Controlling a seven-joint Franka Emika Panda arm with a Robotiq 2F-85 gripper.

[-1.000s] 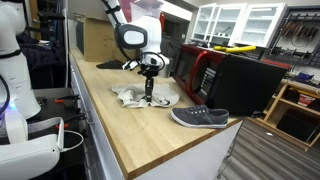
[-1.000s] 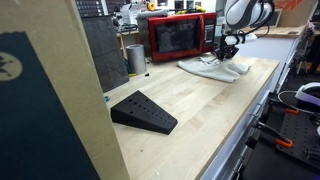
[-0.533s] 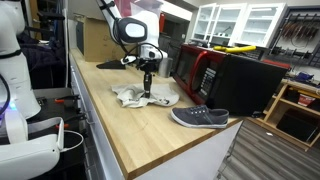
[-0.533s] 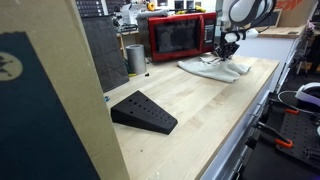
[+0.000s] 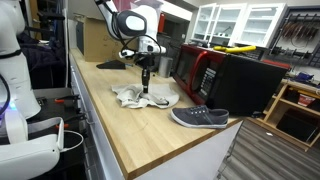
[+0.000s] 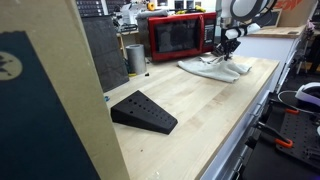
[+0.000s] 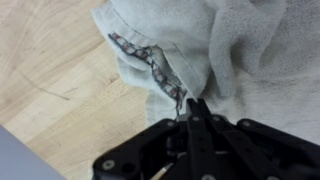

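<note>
Your gripper (image 5: 146,88) has risen since a second ago, and its fingers have squeezed together. The wrist view suggests they pinch the patterned hem of the crumpled off-white cloth towel (image 5: 128,97), a thin edge that is easy to nip. That towel lies on the pale wooden counter (image 5: 130,135). At its 3 o'clock stands the glossy red microwave (image 5: 195,68), and at 4 o'clock the grey canvas sneaker (image 5: 200,117).
</note>
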